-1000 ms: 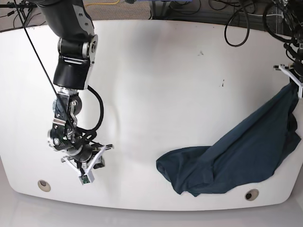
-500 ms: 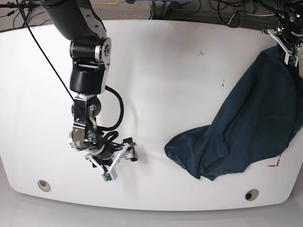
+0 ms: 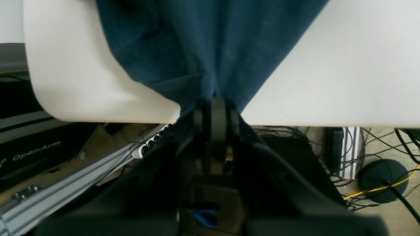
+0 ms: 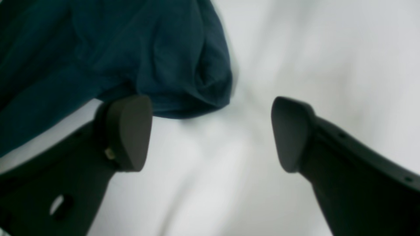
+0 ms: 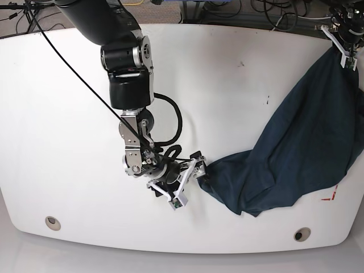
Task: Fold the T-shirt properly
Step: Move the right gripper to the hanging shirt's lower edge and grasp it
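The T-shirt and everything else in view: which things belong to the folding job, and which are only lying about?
Belong to the job:
T-shirt
left gripper, shut on its corner
right gripper, open beside its lower edge

Lying about:
cables behind the table

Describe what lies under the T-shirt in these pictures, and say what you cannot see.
The T-shirt drapes over the white table, hanging from the left gripper at the far corner. The tabletop beneath the cloth is covered, so anything there stays unseen.
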{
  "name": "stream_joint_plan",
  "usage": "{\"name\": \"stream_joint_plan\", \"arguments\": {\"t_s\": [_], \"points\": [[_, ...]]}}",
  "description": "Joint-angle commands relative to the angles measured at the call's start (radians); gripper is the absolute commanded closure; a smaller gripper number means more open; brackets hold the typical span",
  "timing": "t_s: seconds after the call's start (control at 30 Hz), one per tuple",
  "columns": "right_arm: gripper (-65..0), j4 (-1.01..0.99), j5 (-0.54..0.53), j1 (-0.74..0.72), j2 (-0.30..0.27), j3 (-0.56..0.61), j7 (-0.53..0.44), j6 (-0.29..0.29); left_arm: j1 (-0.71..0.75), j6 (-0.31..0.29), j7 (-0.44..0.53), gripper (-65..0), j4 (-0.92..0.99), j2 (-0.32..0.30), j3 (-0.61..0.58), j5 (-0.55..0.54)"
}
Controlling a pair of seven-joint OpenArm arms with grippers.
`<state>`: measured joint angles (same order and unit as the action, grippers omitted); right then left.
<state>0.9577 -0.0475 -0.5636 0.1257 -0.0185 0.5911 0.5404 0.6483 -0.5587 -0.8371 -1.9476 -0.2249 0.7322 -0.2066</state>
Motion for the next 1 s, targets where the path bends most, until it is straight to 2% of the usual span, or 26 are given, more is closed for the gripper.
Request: {"name": "stream_joint_plan", "arguments": {"t_s": [0.0,0.13,0.37,0.47,0.83,0.97], "points": [[-51.7,-0.026,-0.027,-0.037,0.01,0.001,-0.07,0.007,0.008,0.004,0.016,0.0,-0.014,-0.012,0.01,-0.003],[-47.4,-0.098,-0.03,-0.04,-0.005,0.019,-0.133,0.025,0.008,0.004,0.016,0.0,-0.014,-0.012,0.008,-0.003],[-48.4,-0.176,-0.038,-0.046,-0.031,0.078,-0.242,0.025,0.008,0.004,0.016,0.0,-0.016,-0.011,0.005,-0.003],[-48.4,-0.174,-0.039,-0.039,-0.033,0.107,-0.247,0.024,0.006,0.004,0.016,0.0,-0.016,-0.011,0.005,-0.004],[-47.7,-0.168,-0.039,-0.029,-0.03,0.093,-0.248,0.024,0.043,0.004,0.014,0.0,-0.016,0.008,0.01,-0.004],[-47.9,-0.11,-0.039,-0.002,-0.033,0.093,-0.247,0.024,0.069,0.004,0.014,0.0,-0.016,0.011,0.007,-0.007]]}}
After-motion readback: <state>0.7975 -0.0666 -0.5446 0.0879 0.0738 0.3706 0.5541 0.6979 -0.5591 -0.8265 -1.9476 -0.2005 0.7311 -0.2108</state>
